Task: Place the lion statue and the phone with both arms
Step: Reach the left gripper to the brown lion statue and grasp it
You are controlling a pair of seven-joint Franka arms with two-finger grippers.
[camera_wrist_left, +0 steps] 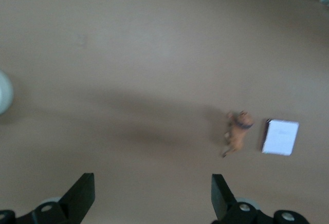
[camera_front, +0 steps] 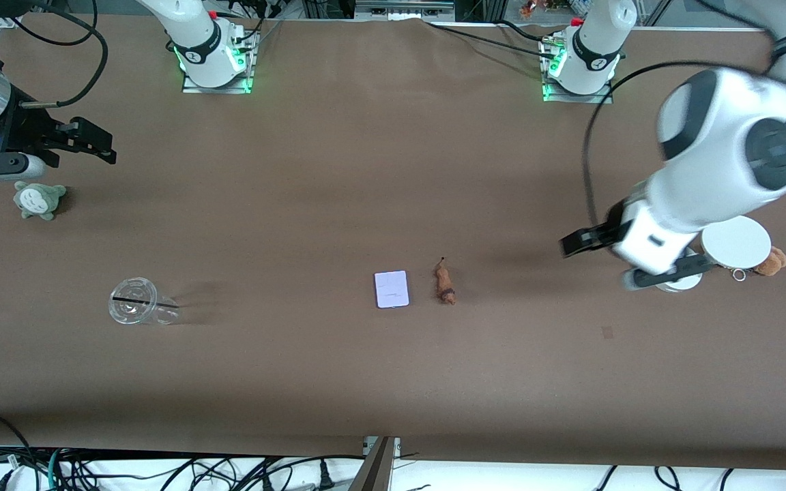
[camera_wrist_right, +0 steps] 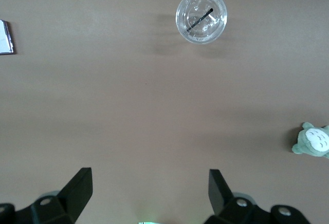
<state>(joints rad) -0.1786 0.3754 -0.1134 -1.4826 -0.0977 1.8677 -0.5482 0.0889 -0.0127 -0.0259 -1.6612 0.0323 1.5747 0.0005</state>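
Observation:
The lion statue (camera_front: pixel 444 286), a tiny reddish-brown figurine, lies on the brown table beside the phone (camera_front: pixel 391 289), a flat pale lavender-white rectangle. Both rest on the table with no gripper touching them. My left gripper (camera_front: pixel 598 262) is open and empty, up in the air toward the left arm's end of the table, apart from the lion. In the left wrist view the lion (camera_wrist_left: pixel 237 131) and phone (camera_wrist_left: pixel 280 137) lie ahead of the open left gripper (camera_wrist_left: pixel 152 190). My right gripper (camera_front: pixel 103 143) is open and empty at the right arm's end; the right wrist view shows it (camera_wrist_right: pixel 149 188) over bare table.
A clear plastic cup (camera_front: pixel 137 301) and a grey-green plush (camera_front: pixel 38 199) are toward the right arm's end. A white round disc on a stand (camera_front: pixel 735 242) and an orange-brown plush with a ring (camera_front: pixel 772 261) sit beside the left gripper.

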